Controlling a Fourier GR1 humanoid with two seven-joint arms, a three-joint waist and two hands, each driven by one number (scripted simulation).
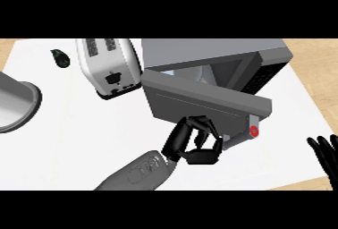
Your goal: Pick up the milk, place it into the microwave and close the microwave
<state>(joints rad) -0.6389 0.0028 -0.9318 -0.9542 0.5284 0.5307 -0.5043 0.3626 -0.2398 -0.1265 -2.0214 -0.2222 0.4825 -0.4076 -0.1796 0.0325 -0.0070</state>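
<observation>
**With the door half swung, the milk is out of sight**

While the left hand (pixel 195 143) curls its black fingers at the lower edge of the grey microwave door (pixel 204 100), clasping nothing I can make out, the right hand (pixel 325 154) rests open at the view's right edge. No milk shows; presumably it sits inside the boxy grey microwave (pixel 218 53), leaving only the closing. Around lie the white tabletop (pixel 79 138), a chrome toaster (pixel 109 65), a grey round pot (pixel 16 105) and a small dark object (pixel 60 57).
</observation>
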